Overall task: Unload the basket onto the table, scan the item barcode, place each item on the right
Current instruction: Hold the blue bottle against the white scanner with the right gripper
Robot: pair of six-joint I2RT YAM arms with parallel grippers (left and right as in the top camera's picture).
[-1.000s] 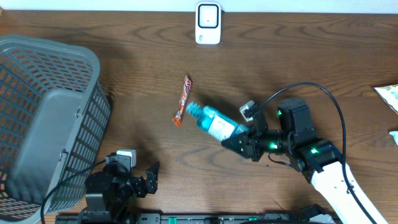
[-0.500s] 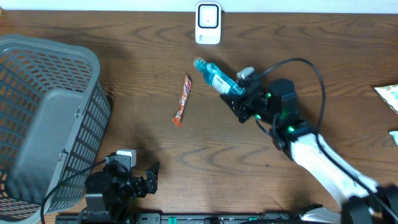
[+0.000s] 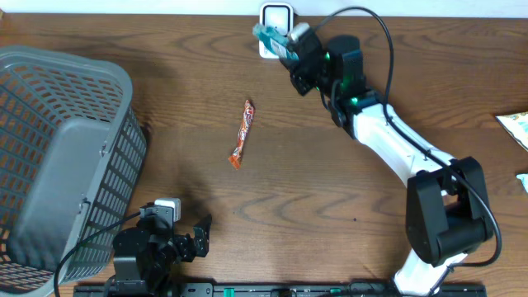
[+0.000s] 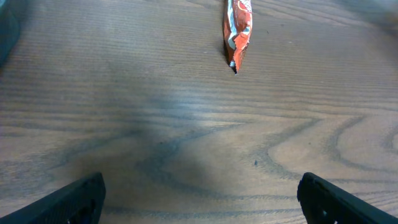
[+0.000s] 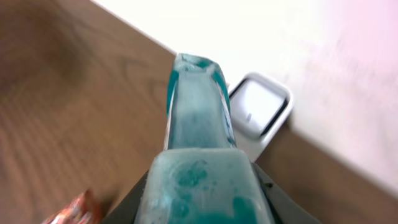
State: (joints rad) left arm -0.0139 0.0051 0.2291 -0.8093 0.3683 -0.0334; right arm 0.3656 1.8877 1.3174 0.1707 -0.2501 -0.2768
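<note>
Worktop point(image 3: 247, 214): brown wood or wood-look, strong grain, smooth, low satin sheen with a soft glare patch in the left wrist view. Basket point(image 3: 124, 157): grey moulded plastic lattice, matt. Snack packet point(image 3: 241, 134): orange-red film wrapper, glossy, crinkled, crimped ends. Bottle point(image 3: 275, 40): translucent teal plastic, slightly cloudy up close, smooth white label band. Scanner point(image 3: 275, 15): white plastic housing, smooth, with a glossier window panel. Right arm shell point(image 3: 396, 153): smooth white plastic, semi-gloss; joints and wrist are black and matt. Left fingers point(image 4: 74, 196): black, matt, look like plastic.
</note>
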